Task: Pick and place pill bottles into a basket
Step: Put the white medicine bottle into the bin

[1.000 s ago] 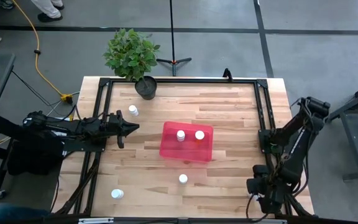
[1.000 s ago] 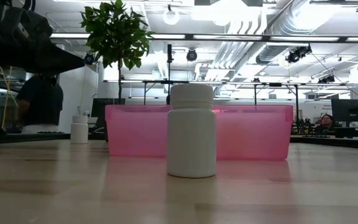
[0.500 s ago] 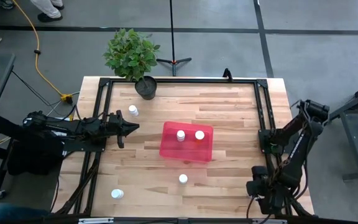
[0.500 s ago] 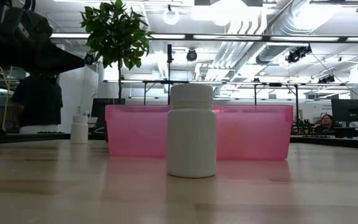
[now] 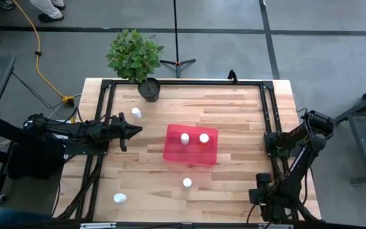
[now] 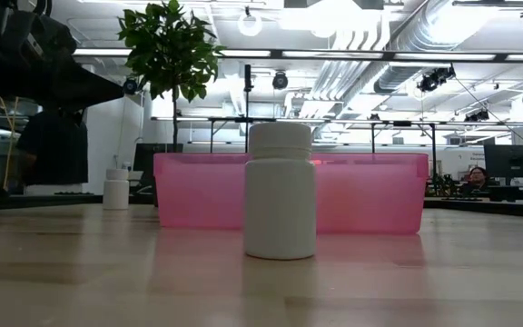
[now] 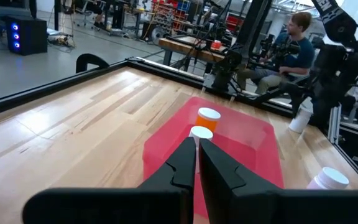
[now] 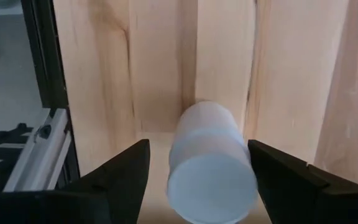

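Note:
The pink basket [image 5: 191, 145] sits mid-table with a white-capped bottle [image 5: 185, 137] and an orange one [image 5: 204, 137] standing inside. Loose pill bottles stand on the wood at the far left [image 5: 135, 112], in front of the basket [image 5: 187, 183] and at the near left [image 5: 119, 198]. My right gripper [image 8: 199, 148] points down at the near right corner, open, with its fingers on either side of another white bottle [image 8: 211, 171], apart from it. The right arm [image 5: 278, 191] hides that bottle in the high view. My left gripper [image 5: 134, 130] is shut, level, left of the basket.
A potted plant [image 5: 146, 86] stands at the far left corner. A black metal frame [image 5: 269, 127] runs along the table's edges, and its rail [image 8: 42, 74] lies close beside the right gripper. A person [image 7: 294, 50] sits beyond the table.
My right arm has sunk a little over the near right corner. Bottles and basket have stayed where they were.

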Controlling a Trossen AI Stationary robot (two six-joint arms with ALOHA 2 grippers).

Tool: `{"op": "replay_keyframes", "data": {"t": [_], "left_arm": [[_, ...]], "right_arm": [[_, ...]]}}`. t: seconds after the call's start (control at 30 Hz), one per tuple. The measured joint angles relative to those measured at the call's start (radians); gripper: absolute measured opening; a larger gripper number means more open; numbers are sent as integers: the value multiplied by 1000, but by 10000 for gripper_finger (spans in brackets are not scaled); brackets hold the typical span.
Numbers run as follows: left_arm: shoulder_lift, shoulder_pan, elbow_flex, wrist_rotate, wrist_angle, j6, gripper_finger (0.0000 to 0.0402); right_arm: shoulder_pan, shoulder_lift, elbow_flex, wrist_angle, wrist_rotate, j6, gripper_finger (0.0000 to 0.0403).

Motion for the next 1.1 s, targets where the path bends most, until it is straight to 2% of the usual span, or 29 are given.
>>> {"op": "replay_keyframes", "data": {"t": [0.6,0.73,0.97,1.1], "left_arm": [[0,0,0,0,0,0,58],[0,0,0,0,0,0,58],[0,0,0,0,0,0,58],[0,0,0,0,0,0,58]], "right_arm": [[0,-1,0,-1,-1,0,256],[0,-1,0,-1,-2,0,235],[-1,-3,0,-1,-60,1,164],[0,-3,0,6,-76,11,161]]}}
